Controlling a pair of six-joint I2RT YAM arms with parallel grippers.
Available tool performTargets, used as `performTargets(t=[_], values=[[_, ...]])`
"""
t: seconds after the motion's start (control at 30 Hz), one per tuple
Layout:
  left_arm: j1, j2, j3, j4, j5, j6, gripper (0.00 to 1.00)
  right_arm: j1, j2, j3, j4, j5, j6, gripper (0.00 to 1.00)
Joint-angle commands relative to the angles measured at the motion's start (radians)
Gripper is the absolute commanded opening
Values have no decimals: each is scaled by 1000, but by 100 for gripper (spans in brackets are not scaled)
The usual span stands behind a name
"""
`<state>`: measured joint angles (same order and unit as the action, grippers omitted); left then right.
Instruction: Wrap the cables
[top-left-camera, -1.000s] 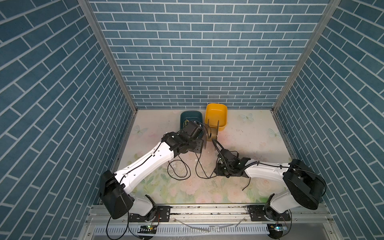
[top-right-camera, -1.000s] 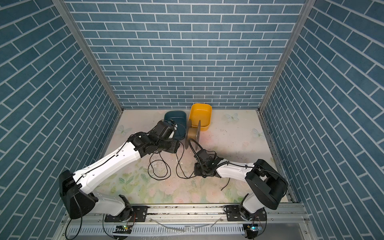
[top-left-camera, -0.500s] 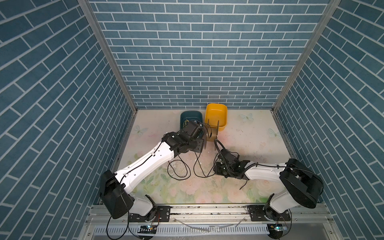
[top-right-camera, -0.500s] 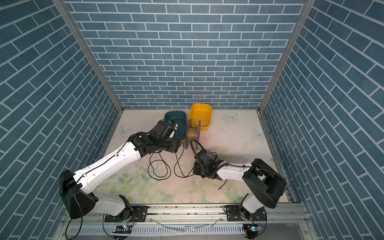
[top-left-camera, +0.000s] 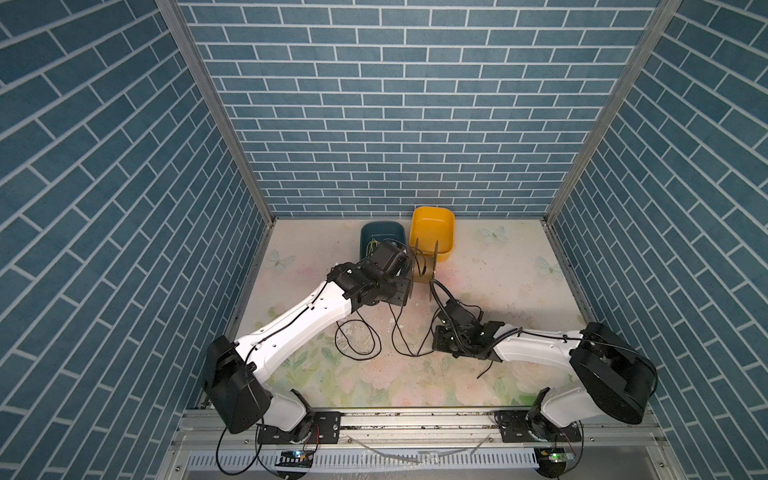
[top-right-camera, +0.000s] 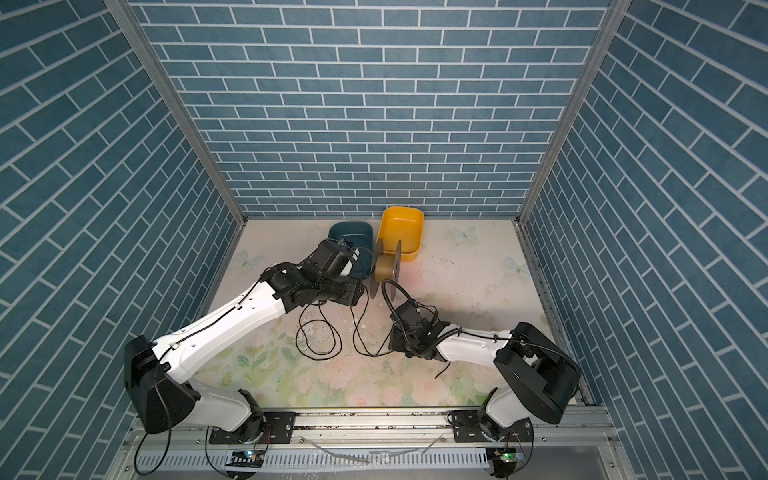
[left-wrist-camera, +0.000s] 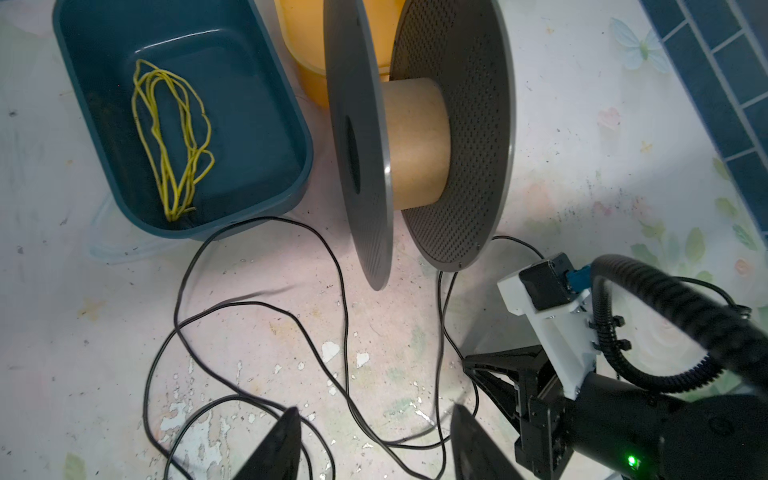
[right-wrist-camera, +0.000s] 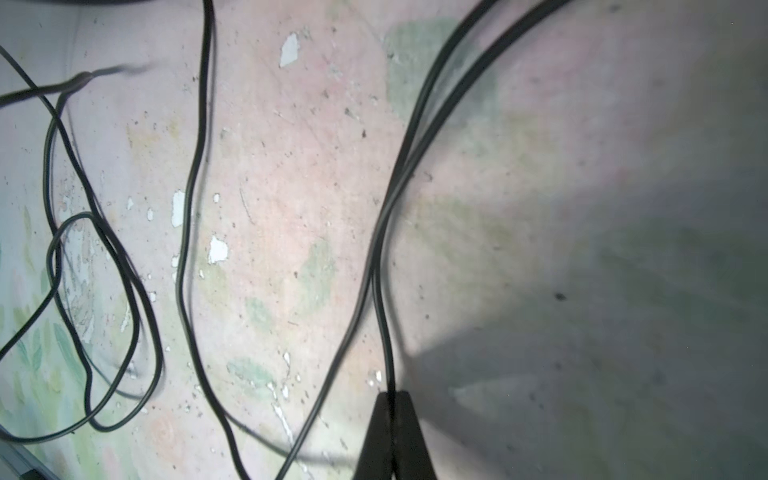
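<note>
The cable (left-wrist-camera: 345, 316) is a thin black cord lying in loose loops on the floral table, in front of a spool (left-wrist-camera: 415, 145) with grey flanges and a bare cardboard core. In both top views the loops (top-left-camera: 394, 328) lie between the two arms. My right gripper (right-wrist-camera: 390, 395) is low over the table and shut on one strand of the cable (right-wrist-camera: 377, 266), which runs out from between its tips. My left gripper (left-wrist-camera: 374, 411) hangs open above the loops, just in front of the spool, and holds nothing.
A teal bin (left-wrist-camera: 303, 137) holding a bundle of yellow strands (left-wrist-camera: 170, 137) stands beside the spool. A yellow bin (top-left-camera: 432, 232) stands behind the spool, near the back wall. The right arm's ribbed hose (left-wrist-camera: 665, 291) arches close to the spool.
The right gripper has closed on a strand of the cable and shifted slightly away from the loops. The left arm has stayed in place with its gripper open.
</note>
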<state>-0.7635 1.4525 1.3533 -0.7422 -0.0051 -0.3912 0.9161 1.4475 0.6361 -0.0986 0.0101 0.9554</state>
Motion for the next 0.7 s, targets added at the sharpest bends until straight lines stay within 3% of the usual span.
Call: performTargets(t=[0.0,0.3,0.43,0.67], values=[[7,8,38,0,72,12,59,-6,-62,87,-184,80,-83,0],[9,34,98,-18,98,28,59,-49,-138,274,-569,178,-216,0],[35,78,140,-3,242,20,58,-89,-162,324,-694,127,-281,0],[36,121,192,21,286,4,58,-132,-268,351,-743,128,-337,0]])
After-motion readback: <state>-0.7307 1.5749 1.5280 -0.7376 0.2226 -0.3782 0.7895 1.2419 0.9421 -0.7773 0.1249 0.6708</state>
